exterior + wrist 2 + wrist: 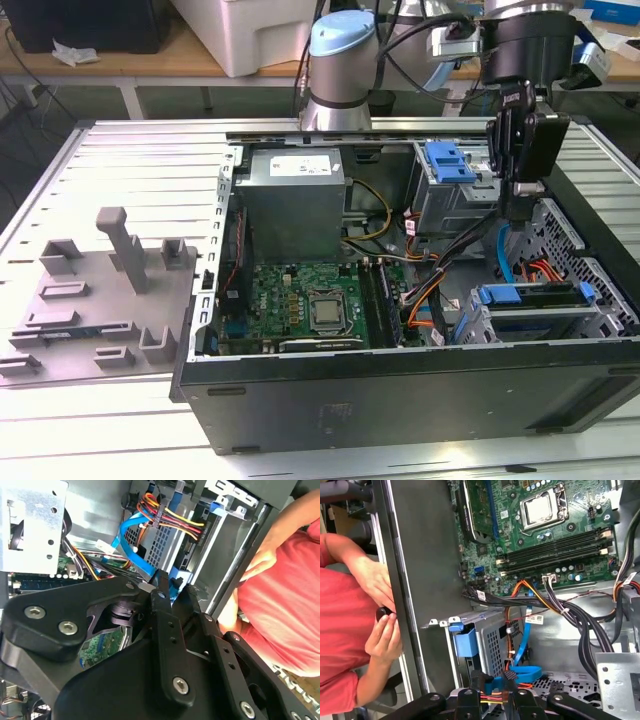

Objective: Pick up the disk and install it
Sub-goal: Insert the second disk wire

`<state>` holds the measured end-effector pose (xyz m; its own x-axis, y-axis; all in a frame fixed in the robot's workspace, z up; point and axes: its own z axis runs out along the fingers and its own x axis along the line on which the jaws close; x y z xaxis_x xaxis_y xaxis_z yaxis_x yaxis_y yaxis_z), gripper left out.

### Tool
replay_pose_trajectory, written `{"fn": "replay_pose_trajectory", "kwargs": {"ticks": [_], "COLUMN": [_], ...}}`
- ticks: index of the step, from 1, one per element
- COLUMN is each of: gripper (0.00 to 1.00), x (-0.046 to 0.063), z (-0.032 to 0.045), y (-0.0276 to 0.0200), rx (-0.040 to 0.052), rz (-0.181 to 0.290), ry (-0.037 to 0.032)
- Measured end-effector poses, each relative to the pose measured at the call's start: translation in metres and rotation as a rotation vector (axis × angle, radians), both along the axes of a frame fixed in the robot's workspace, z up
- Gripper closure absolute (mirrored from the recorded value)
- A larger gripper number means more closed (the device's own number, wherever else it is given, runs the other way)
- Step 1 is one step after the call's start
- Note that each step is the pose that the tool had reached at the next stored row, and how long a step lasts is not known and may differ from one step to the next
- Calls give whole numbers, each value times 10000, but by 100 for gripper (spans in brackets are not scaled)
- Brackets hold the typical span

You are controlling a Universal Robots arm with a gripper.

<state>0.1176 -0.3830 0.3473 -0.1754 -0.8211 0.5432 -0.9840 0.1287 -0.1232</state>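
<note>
Fingers (469,705) slightly apart, empty, over PC case (400,400); disk (530,296) below in its bay, long axis across exterior view.

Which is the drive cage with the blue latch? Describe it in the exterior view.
Start at the open computer case and its large grey power supply on the far side. Just toward the exterior view's right stands a boxy grey metal cage. Unlike the nearer cage with thin blue strips, it carries a wide blue latch on top.
</note>
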Motion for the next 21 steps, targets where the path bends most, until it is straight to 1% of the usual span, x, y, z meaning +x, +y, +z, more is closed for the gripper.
{"fn": "replay_pose_trajectory", "kwargs": {"ticks": [2, 3, 5, 7, 15, 16, 17, 18, 19, 21], "gripper": [69, 69, 69, 69, 69, 71, 78, 78, 84, 84], "x": [-25, -26, -26, -26, -26, -26, -26, -26, -26, -26], "z": [-15, -18, -20, -26, -60, -61, -63, -63, -62, -63], "y": [0, 2, 12, 16, 18, 19, 20, 21, 22, 24], "rx": [-20, -50, -166, -232, -241, -240, -237, -237, -238, -238], "rz": [-1, 0, 0, 0, 32, 33, 34, 35, 35, 36], "ry": [-37, -43, -43, -42, -43, -43, -44, -43, -43, -43]}}
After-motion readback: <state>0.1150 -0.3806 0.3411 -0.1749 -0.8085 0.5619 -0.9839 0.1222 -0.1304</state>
